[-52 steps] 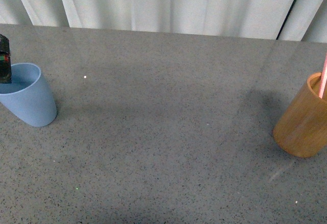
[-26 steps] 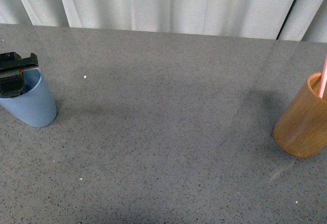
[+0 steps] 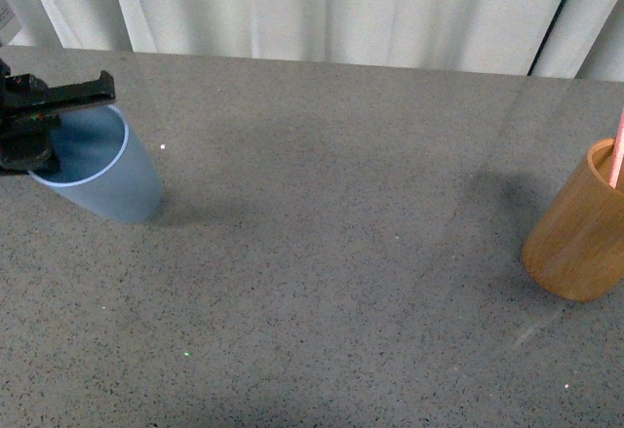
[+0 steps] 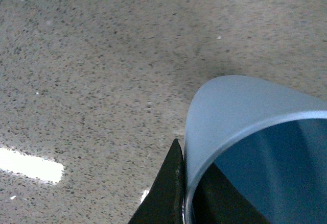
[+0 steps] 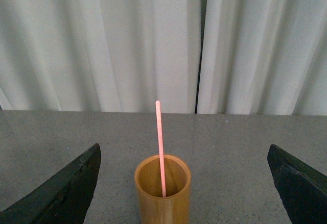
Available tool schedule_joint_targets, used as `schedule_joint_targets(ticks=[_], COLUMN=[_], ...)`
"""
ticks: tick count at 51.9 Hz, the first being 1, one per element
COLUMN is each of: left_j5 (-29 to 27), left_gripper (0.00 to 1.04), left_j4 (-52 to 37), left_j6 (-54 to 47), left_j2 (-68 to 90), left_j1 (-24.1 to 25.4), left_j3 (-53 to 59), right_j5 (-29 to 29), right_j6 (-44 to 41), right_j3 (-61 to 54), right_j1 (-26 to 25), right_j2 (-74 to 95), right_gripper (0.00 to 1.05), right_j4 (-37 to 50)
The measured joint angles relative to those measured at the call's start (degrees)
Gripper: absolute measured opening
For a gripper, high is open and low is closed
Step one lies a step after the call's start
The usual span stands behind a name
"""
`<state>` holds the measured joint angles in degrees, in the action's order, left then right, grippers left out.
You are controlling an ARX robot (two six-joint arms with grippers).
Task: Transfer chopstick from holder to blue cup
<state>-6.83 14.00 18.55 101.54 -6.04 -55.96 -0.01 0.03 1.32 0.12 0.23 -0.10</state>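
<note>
Change since earlier: blue cup (image 3: 107, 175) is now sitting further right and higher in the front view than half a second ago, carried along with the left fingers (image 3: 68, 90), and its mouth is tipping more toward the camera.
Left fingers: closing on the cup's rim at the upper left of the front view; in the wrist view one dark finger (image 4: 166, 193) is pressing the outer wall while another is showing inside the cup (image 4: 245, 132).
Cup's base: I cannot tell whether it is touching the grey speckled tabletop (image 3: 322, 252).
Right fingers (image 5: 71, 188): spreading wide apart and holding nothing, framing the holder (image 5: 162, 193) from either side without touching it.
Chopstick (image 5: 160, 147): standing nearly upright inside the orange-brown holder, its pink tip rising above the rim.
Holder in front view: standing at the right edge (image 3: 575, 233), well apart from the cup, with the chopstick (image 3: 617, 150) leaning inside it.
Background: white curtain (image 3: 341, 9) hanging behind the tabletop.
</note>
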Motion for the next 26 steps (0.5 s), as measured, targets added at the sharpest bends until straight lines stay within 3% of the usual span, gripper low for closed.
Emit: schedule_joint_targets(ticks=[12, 26], left_j5=[1.0, -1.0], left_gripper=[0.03, 0.03], left_j4=[3.4, 1.9], left_j6=[2.2, 7.1], left_j2=[-5.6, -0.7], left_j1=[-11.5, -24.4], left_j3=[-2.6, -3.1], right_j5=[0.0, 0.0], right_j6=[0.0, 0.0], right_j3=[0.0, 0.0], right_j1=[0.0, 0.0], right_j2=[0.0, 0.0], right_gripper=[0.95, 0.95], right_j4=[0.0, 0.0])
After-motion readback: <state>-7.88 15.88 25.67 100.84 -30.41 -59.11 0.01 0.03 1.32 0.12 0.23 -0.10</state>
